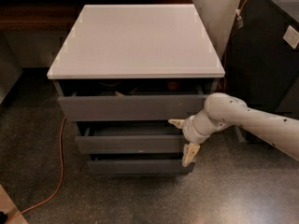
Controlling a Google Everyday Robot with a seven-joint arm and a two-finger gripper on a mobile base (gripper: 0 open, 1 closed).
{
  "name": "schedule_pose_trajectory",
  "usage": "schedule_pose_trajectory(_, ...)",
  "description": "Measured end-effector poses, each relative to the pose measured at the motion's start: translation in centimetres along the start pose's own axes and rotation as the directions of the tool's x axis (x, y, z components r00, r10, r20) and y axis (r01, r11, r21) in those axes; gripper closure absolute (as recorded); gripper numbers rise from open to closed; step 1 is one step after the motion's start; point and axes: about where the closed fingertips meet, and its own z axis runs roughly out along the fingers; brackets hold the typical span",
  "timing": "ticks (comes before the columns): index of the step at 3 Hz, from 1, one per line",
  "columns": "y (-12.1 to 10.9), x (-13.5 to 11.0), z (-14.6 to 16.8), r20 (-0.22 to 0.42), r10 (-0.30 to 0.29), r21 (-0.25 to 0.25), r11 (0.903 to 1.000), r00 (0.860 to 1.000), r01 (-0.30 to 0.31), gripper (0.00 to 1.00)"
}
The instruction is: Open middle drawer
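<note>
White cabinet top (135, 36), top drawer (131, 107) ajar, lowest drawer front (135, 166) – orange cable (61, 157) on speckled floor (32, 143)

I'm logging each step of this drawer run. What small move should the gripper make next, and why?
Probably close the fingers onto the right end of the middle drawer before pulling. The gripper sits at that end with one finger above the front and one below it, spread apart. The drawer is only slightly out, with a narrow gap behind its front.

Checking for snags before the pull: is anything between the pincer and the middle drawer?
Nothing visible. The pincer sits open at the right end of the middle drawer, one finger above its front, one below.
</note>
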Motion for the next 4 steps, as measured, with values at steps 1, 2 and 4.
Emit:
schedule_pose_trajectory(1, 0.3, 0.6, 1.9, 0.011, 0.002, 0.006, 1.0000, 1.000, -0.002, 0.00)
schedule_pose_trajectory(2, 0.3, 1.2, 4.7, 0.038, -0.022, 0.023, 0.9995, 0.999, 0.021, 0.00)
schedule_pose_trajectory(4, -1.2, 2.4, 8.8, 0.049, -0.057, 0.049, 0.9973, 0.997, 0.055, 0.00)
